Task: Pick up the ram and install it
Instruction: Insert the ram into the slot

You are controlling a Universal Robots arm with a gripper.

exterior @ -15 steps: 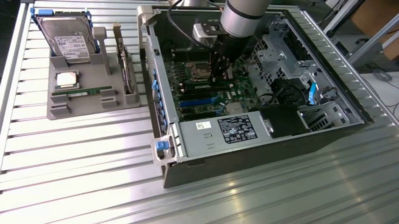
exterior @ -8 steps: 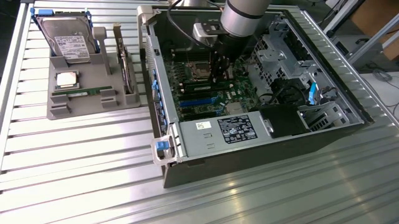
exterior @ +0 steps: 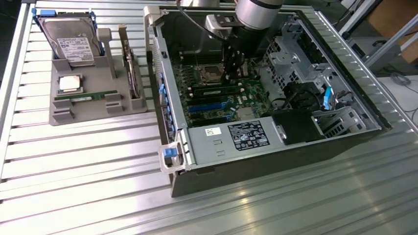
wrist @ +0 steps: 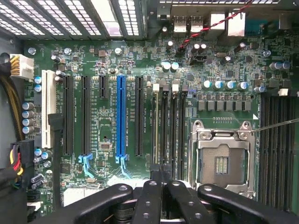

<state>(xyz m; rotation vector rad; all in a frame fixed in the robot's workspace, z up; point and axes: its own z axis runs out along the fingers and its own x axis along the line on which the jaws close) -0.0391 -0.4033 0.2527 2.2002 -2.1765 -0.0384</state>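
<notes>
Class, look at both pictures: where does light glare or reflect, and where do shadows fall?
Exterior view: the ribbed metal table shows bright streaks of glare, strongest near the bottom; the computer case interior is shaded under the arm. Wrist view: a bright white patch glares through the vent grille, while the motherboard is evenly lit and the gripper sits dark in the foreground.

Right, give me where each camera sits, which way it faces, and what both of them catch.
Exterior view: off the arm, above and to one side, looking down at the open computer case, the grey parts tray holding a ram stick, and the robot arm reaching into the case.
Wrist view: on the wrist, looking straight at the motherboard, with the hand shut at the picture's edge.
Shared: the motherboard, its empty processor socket and memory slots.
</notes>
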